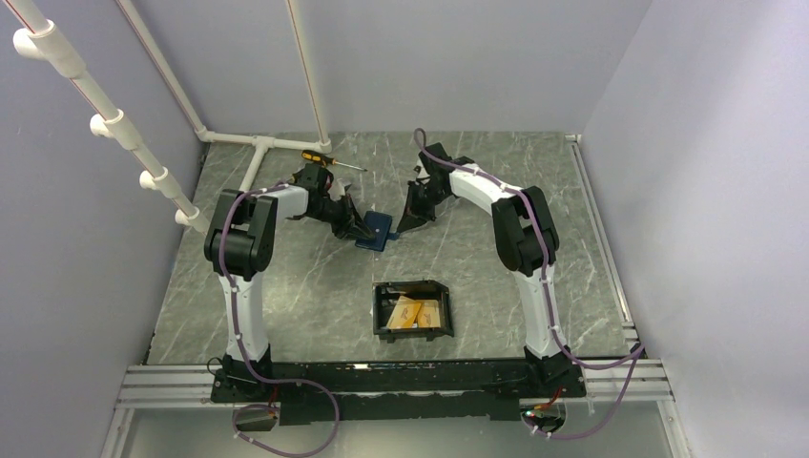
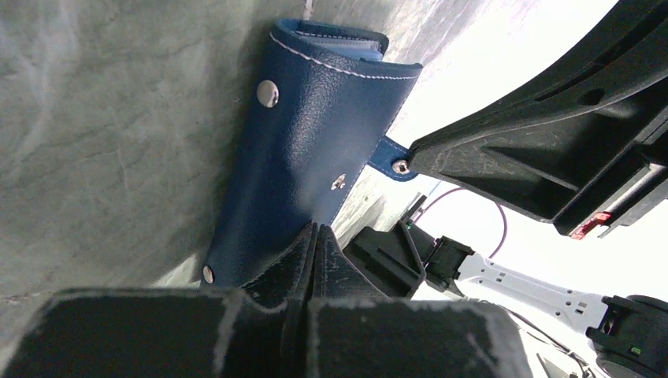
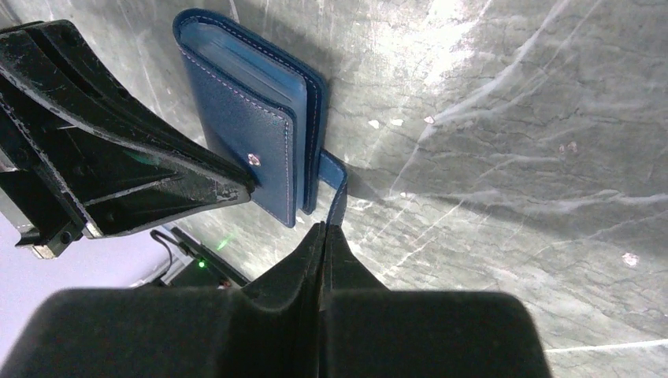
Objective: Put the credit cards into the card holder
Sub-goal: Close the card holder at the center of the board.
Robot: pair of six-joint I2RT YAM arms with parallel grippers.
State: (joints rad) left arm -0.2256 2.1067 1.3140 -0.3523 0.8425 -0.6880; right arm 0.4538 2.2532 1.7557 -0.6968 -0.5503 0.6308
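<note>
Nearest to us, our left gripper (image 2: pixel 315 236) is pinching the edge of the blue wallet (image 2: pixel 307 126) with closed jaws, our right gripper (image 3: pixel 324 232) is clamping shut on its strap (image 3: pixel 337 185), and the credit cards (image 1: pixel 416 312) are lying inside the card holder (image 1: pixel 410 285), side by side.

White arm links (image 1: pixel 246 310), black joints (image 1: pixel 240 234), purple cables (image 1: pixel 599 364), matte black jaws
</note>
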